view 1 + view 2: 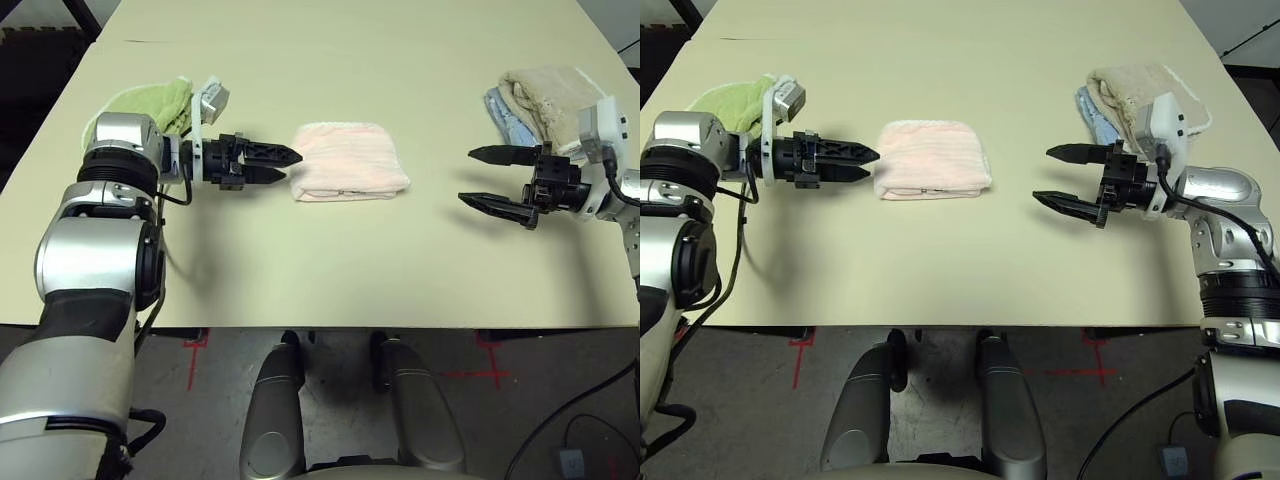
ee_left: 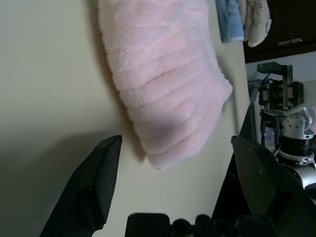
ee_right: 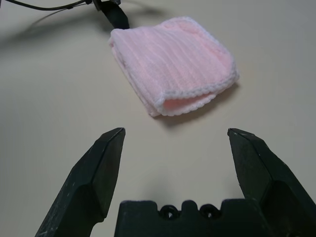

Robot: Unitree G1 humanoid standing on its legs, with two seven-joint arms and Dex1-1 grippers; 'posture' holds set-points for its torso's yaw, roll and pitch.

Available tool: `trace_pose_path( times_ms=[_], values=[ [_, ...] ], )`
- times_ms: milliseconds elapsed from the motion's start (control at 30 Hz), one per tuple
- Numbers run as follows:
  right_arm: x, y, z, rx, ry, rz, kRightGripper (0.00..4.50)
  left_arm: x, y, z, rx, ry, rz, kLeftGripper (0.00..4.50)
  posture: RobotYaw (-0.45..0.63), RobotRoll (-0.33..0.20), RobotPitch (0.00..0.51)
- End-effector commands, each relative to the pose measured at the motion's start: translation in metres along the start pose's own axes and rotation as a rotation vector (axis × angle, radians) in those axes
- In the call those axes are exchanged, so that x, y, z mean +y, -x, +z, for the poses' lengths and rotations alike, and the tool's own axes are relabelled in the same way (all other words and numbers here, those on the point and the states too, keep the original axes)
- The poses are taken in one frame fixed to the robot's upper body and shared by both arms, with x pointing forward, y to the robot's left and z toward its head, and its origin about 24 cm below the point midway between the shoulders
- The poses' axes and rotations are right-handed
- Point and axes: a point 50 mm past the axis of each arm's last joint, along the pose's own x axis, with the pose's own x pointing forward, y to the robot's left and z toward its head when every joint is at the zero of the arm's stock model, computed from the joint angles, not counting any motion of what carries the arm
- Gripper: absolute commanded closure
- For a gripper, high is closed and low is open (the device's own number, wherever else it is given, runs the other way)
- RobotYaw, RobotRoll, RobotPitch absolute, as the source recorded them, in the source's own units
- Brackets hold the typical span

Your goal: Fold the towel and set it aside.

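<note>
The towel (image 1: 348, 161) lies folded between the wide-open, empty left gripper (image 1: 283, 164) and right gripper (image 1: 485, 177); setting it aside looks next.

Robot test lab — bare beige table (image 1: 330, 280), red tape crosses (image 1: 478, 375) on grey floor, loose cables (image 1: 560, 410)

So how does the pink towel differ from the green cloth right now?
The pink towel is folded into a neat, compact rectangle; the green cloth lies in a loose, rounded heap. The pink towel sits mid-table, fully exposed, between the two grippers; the green cloth sits at the table's left side, partly hidden behind the left gripper and its wrist. Both are soft terry cloths resting on the table, and neither is held.
</note>
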Motion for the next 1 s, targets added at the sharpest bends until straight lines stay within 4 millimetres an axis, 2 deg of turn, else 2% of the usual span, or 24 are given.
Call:
trace_pose_path(
  times_ms=[33, 133, 400, 700, 800, 1000],
  values=[
    [0.001, 0.004, 0.003, 0.001, 0.01, -0.003, 0.0, 0.006, -0.011, -0.008, 0.02, 0.034, 0.014, 0.01, -0.11, 0.0, 0.267],
    [0.0, 0.002, 0.003, -0.002, 0.012, -0.003, 0.0, 0.003, -0.03, -0.008, 0.015, 0.028, -0.019, 0.01, -0.1, 0.0, 0.267],
    [-0.002, 0.001, 0.005, -0.008, 0.019, -0.012, 0.0, -0.013, -0.064, -0.003, -0.03, 0.012, -0.092, 0.01, -0.11, 0.0, 0.267],
    [-0.002, 0.004, 0.006, -0.008, 0.023, -0.021, 0.0, -0.013, -0.074, -0.003, -0.032, -0.026, -0.066, 0.01, -0.12, 0.0, 0.263],
    [-0.003, 0.004, 0.006, -0.006, 0.024, -0.025, 0.0, -0.011, -0.075, -0.005, -0.022, -0.043, -0.047, 0.68, -0.12, 0.0, 0.264],
    [-0.003, 0.004, 0.005, -0.003, 0.024, -0.028, 0.0, -0.009, -0.075, -0.007, -0.006, -0.056, -0.034, 2.9, -0.12, 0.0, 0.264]
  ],
)
